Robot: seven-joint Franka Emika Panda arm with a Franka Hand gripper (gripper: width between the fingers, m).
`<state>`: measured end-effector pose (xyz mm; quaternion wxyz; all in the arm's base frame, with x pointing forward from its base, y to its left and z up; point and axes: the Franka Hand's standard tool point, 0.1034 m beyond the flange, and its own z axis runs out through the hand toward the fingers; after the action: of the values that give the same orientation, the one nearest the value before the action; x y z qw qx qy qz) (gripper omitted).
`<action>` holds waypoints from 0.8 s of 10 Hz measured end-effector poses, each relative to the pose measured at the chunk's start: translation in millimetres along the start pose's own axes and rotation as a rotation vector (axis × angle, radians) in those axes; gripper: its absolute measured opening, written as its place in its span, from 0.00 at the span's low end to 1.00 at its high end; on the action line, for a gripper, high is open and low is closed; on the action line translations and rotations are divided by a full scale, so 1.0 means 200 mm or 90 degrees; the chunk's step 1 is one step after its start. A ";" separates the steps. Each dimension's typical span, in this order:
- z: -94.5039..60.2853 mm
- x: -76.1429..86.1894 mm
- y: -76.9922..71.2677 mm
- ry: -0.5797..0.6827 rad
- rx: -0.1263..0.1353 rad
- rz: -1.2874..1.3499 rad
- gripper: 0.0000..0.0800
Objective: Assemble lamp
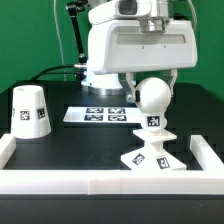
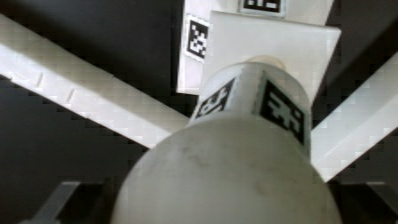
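Pincer: the gripper hangs from the white arm with its 2 fingers spread wide, 1 on each side of the bulb's round head. Each finger touches the bulb, so it holds the bulb.
Bulb: the bulb stands upright, round head on top and neck pointing down into the base. In the wrist view the bulb fills the middle, and 2 tags show on its neck.
Base: the base lies on the black table near the front rail, toward the exterior view's right. From the wrist the base shows as a white square beyond the bulb's neck.
Shade: the shade sits well apart at the exterior view's left, wide end down, 2 tags facing the camera.
Marker board: the marker board lies flat between shade and bulb, farther back.
Rail: a white rail borders the table's front and sides.
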<state>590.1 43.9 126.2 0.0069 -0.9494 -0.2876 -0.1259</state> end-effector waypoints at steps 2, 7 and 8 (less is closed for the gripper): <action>0.00 0.00 0.00 0.000 0.000 0.000 0.72; 0.00 0.01 -0.02 0.028 -0.021 0.081 0.72; 0.00 0.02 -0.03 0.029 -0.020 0.109 0.72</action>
<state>589.6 50.3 126.2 0.0089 -0.9674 -0.2034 -0.1507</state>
